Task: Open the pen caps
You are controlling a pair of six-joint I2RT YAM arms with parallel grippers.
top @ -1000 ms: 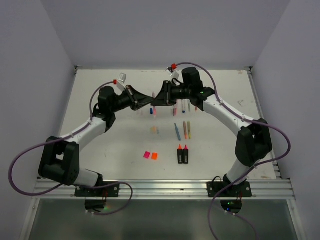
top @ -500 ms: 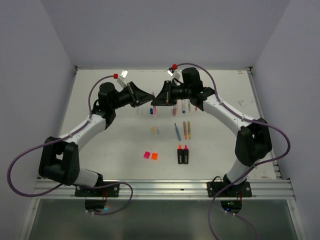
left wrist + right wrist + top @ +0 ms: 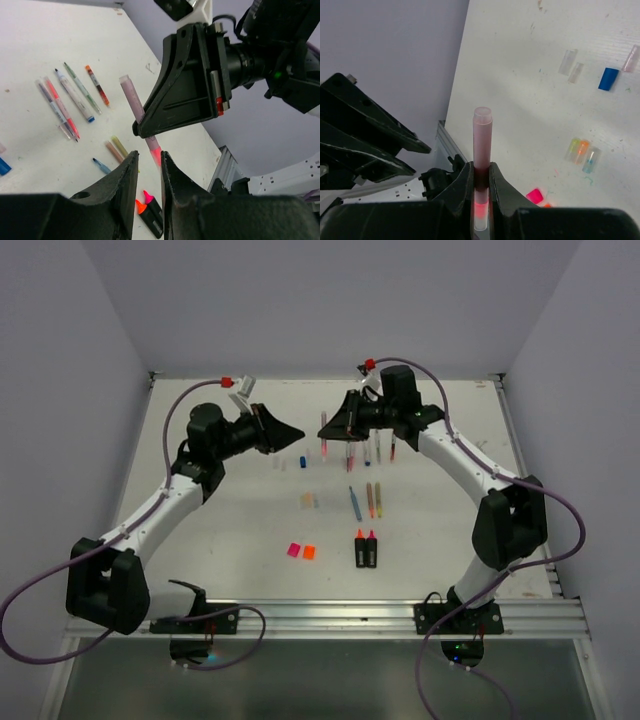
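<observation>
Right wrist view: right gripper (image 3: 481, 200) clamped a light, stiff pen (image 3: 482, 150) upright above the counter (image 3: 545, 40); its small, slick cap (image 3: 483, 115), uppermost, likely needed a sideways pinch from the narrowly parted, empty left gripper (image 3: 149, 156).

left gripper (image 3: 148, 159) slightly parted, right gripper (image 3: 481, 172) clamped

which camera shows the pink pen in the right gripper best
Right wrist: the pink pen stands clamped in the right gripper, most of its barrel close up. Left wrist shows it side-on, partly hidden by that gripper. Top external shows just a thin sliver.
</observation>
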